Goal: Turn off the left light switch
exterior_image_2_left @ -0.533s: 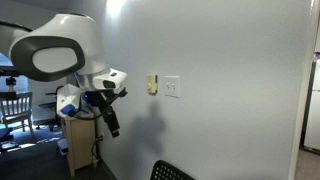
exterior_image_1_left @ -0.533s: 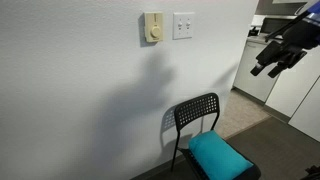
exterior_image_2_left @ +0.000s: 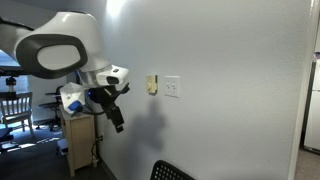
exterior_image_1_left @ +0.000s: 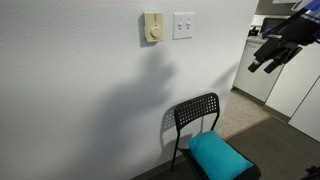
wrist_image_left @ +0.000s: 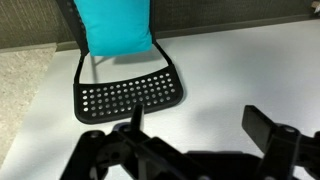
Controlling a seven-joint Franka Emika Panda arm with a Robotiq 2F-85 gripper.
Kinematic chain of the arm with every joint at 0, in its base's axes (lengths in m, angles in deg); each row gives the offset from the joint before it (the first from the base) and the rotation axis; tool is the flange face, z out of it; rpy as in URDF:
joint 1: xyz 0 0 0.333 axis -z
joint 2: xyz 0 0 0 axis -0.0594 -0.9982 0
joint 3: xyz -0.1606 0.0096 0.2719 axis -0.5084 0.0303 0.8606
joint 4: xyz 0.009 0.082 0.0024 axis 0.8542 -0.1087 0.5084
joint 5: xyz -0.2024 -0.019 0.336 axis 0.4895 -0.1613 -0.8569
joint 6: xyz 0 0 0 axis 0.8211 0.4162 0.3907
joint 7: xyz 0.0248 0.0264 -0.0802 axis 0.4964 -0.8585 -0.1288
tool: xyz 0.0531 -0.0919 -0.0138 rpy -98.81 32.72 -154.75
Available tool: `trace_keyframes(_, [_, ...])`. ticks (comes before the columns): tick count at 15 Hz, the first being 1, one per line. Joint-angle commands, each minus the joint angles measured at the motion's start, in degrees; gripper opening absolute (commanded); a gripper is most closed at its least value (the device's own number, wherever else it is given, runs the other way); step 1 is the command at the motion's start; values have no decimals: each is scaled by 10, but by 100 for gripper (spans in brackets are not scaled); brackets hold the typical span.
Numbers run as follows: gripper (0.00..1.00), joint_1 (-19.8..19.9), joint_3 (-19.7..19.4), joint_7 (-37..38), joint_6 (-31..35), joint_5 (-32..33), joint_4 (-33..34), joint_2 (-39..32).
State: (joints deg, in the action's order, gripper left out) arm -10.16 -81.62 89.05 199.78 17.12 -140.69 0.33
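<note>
**Gripper** (wrist_image_left: 192, 118): black, two-fingered. In the wrist view only its front shows, cut off by the bottom edge. The jaws stand spread wide, with bare white wall (wrist_image_left: 230, 70) between them and nothing held. In an exterior view it hangs dark and blurred at the right margin (exterior_image_1_left: 270, 62), partly out of frame. In an exterior view it points down and toward the wall (exterior_image_2_left: 117, 122).

**Arm** (exterior_image_2_left: 58, 48): large white housing, cropped at the left edge. Its base is not shown.

**Chair** (exterior_image_1_left: 197, 113): black, with a perforated back, standing against the wall below the plates. The legs are mostly cut off. Only the top of the back shows in an exterior view (exterior_image_2_left: 170, 170). The wrist view shows the perforated panel (wrist_image_left: 130, 95).

**Cushion** (exterior_image_1_left: 220, 156): teal, lying on the chair seat and clipped at the lower edge. It is also clipped at the top of the wrist view (wrist_image_left: 115, 25).

**Wall plate** (exterior_image_1_left: 184, 33): white, two-gang, high on the wall, well apart from the gripper in both exterior views.

**Left light switch** (exterior_image_1_left: 179, 25): the left-hand toggle of that plate, untouched. It is too small to tell whether it is up or down. In an exterior view it is a mere speck (exterior_image_2_left: 169, 88). It does not show in the wrist view.

**Cream plate** (exterior_image_1_left: 152, 27): just beside the white plate, with a round knob.

**Cabinets** (exterior_image_1_left: 262, 82): pale, beyond the wall's end, partly hidden by the gripper.
</note>
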Motion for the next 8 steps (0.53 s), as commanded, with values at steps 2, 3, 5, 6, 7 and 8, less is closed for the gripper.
trace_keyframes(2, [100,-3,0,3,-5,-2,11,-7])
trace_keyframes(3, [100,-3,0,4,-5,-2,14,-9])
trace_keyframes(5, [100,-4,1,4,-5,-2,16,-11])
trace_keyframes(6, [100,-2,0,-3,-1,3,9,-9])
trace_keyframes(7, [100,2,4,-23,27,26,5,-15])
trace_keyframes(8, [100,5,5,-42,39,49,10,-29])
